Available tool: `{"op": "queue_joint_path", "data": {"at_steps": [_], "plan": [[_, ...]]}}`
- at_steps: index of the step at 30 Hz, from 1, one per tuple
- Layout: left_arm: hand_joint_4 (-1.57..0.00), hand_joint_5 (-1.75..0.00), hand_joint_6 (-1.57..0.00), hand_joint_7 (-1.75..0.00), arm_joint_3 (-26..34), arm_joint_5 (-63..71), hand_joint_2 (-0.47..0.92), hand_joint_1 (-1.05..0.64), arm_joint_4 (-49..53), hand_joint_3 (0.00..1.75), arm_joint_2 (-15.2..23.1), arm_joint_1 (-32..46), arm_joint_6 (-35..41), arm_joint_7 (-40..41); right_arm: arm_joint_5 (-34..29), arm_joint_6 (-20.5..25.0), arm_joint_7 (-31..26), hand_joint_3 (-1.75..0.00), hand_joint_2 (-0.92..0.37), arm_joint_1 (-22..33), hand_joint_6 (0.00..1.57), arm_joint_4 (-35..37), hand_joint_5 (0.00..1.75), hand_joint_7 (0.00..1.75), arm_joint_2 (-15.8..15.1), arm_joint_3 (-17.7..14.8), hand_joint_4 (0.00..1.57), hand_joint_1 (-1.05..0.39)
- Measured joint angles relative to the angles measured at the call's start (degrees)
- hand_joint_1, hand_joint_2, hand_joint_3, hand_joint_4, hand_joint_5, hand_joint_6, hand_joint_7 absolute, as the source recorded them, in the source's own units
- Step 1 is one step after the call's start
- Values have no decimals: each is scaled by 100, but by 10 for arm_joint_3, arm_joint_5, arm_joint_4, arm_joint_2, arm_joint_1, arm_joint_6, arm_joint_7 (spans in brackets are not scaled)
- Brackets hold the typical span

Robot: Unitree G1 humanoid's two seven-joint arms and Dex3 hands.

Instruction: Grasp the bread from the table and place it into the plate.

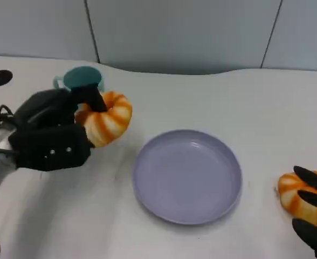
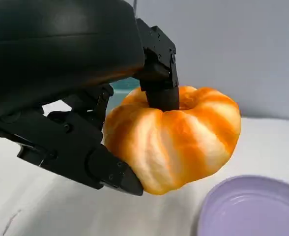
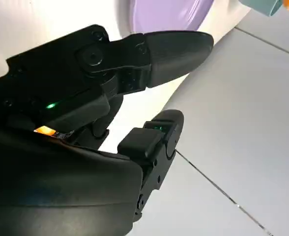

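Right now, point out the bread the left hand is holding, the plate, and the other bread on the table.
Held bread (image 1: 111,123), head view, on its striped outer side.
Left hand (image 1: 49,139), head view, on its black back.
Plate (image 1: 188,175), head view, on its bare floor.
Other bread (image 1: 294,194), head view, on its striped top.

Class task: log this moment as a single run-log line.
left hand: holds bread lifted | plate: empty | right hand: by second bread
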Motion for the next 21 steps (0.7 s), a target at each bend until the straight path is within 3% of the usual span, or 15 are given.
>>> {"op": "queue_joint_path", "data": {"at_steps": [7, 12, 21], "plan": [[-76, -175, -53, -175, 13, -51, 89, -17, -50, 9, 3, 0, -106, -72, -1, 0, -1, -32, -92, -4, 68, 2, 0, 0, 1, 4, 85, -35], [-76, -175, -53, -175, 12, -82, 92, -20, -62, 10, -23, 0, -106, -158, -1, -3, -2, -31, -92, -5, 68, 5, 0, 0, 1, 4, 85, -34], [-75, -175, -50, -175, -20, -54, 92, -22, -47, 12, -84, -9, -97, -178, -2, -12, -3, -31, -92, -3, 69, 9, 1, 1, 1, 4, 86, -33]]}}
